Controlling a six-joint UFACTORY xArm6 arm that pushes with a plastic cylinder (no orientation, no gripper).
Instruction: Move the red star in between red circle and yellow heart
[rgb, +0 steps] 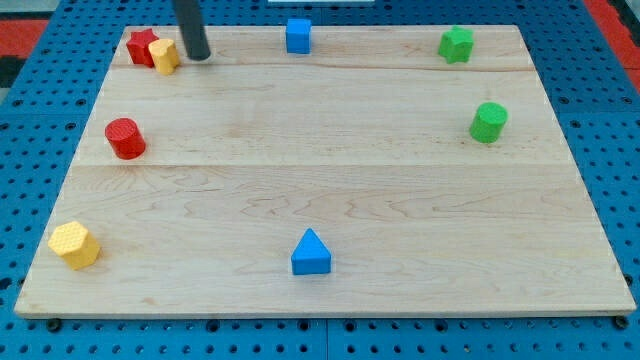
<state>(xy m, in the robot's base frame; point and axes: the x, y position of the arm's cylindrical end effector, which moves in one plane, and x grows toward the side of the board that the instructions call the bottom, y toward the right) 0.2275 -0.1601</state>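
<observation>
Red star (141, 46) sits at board's 11 o'clock corner touching yellow heart (164, 55), my tip (197, 57) (bare rod, no claw to open or close) at the heart's 3 o'clock; star looks light, rigid, slide-prone, so push its top edge toward red circle (125, 138).

my tip (198, 56) down, rod upright

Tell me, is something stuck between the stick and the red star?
Yes. The yellow heart sits right between my tip and the red star, touching the star's right side. My tip is just right of the heart.
</observation>
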